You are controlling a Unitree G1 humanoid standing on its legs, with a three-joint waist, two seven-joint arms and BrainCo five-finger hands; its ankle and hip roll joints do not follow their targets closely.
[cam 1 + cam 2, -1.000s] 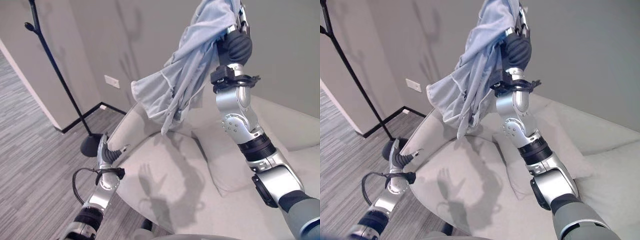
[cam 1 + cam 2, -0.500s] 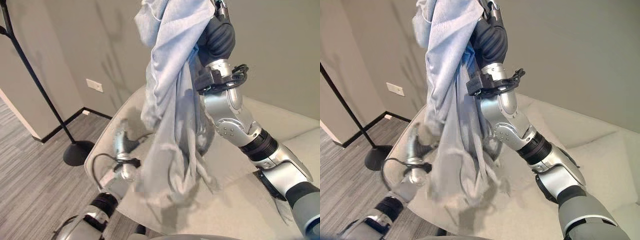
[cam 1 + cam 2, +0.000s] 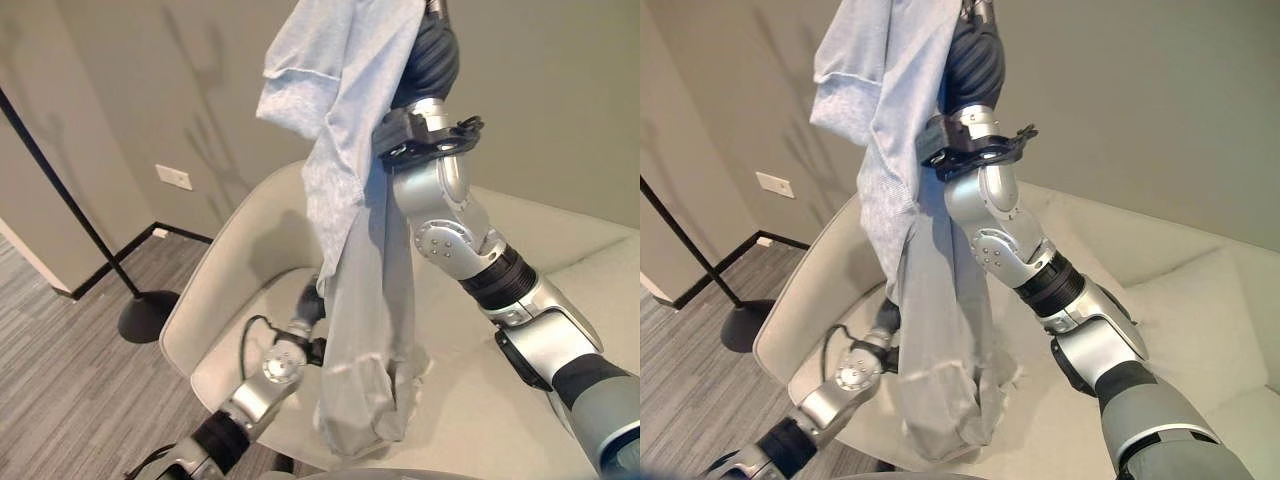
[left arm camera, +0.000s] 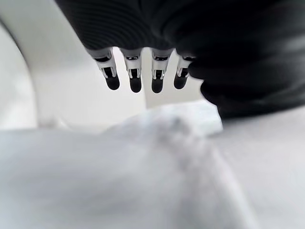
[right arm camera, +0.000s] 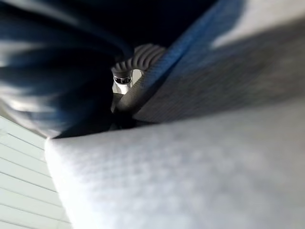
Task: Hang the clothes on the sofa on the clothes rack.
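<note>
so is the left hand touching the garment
Cannot tell. The left wrist view shows the left hand with straight fingers above the garment, contact unclear. In the left eye view the cloth covers the hand.

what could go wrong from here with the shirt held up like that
1. The light blue garment hangs long from the raised right hand; its lower end drapes down at the sofa edge, so it may drag or snag when carried.
2. The left hand, fingers straight, sits low against the cloth and could get tangled in it.
3. The clothes rack stands off to the left, so the swinging cloth may slip during the carry.
</note>
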